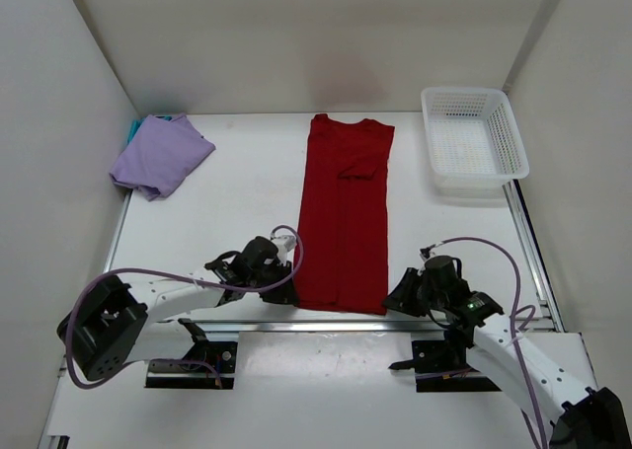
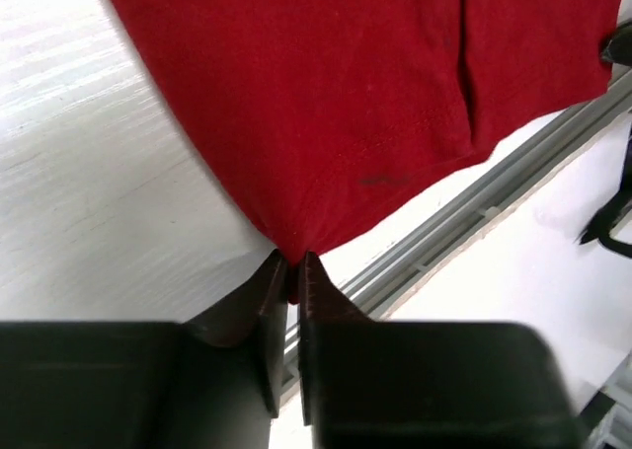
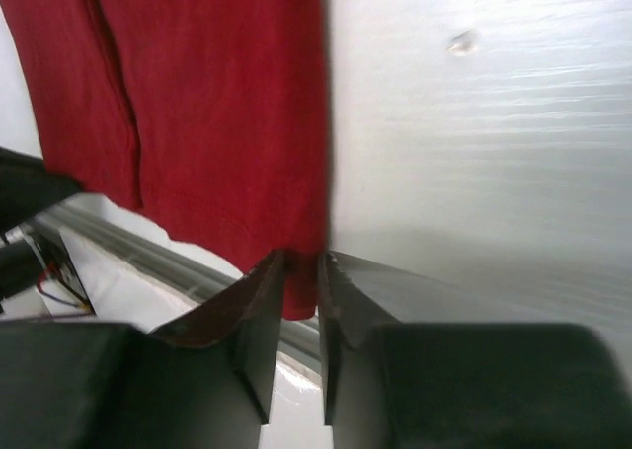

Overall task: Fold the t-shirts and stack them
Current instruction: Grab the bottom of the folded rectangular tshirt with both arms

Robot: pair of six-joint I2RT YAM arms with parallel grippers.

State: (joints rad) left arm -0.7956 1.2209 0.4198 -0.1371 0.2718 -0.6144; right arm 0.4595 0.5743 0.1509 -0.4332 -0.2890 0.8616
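Though both wrist views are tight, I can read the layout from above. The red t-shirt [image 1: 344,212] lies flat on the table [image 1: 237,202] as a long narrow strip, sleeves folded in. Its long axis runs straight away from me, with the collar at the far end and the hem at the near end. It sits to the left of the white mesh basket [image 1: 464,93]. The collar end is level with the basket, and the hem is well nearer to me than the basket.

The left pincer [image 1: 286,281] sits at the hem corner farther from the basket. In its wrist view, the left pincer [image 2: 294,261] has its jaws drawn almost together, and the red cloth comes to a point nipped between the tips. The right pincer [image 1: 400,296] sits at the hem corner on the basket's side. Close up, the right pincer [image 3: 301,263] shows only a thin slit between its jaws, with the red edge caught in it.

Far left of the basket, beyond the red strip, lies the lavender t-shirt [image 1: 161,153], loosely folded. The teal t-shirt [image 1: 134,128] peeks out beneath it.
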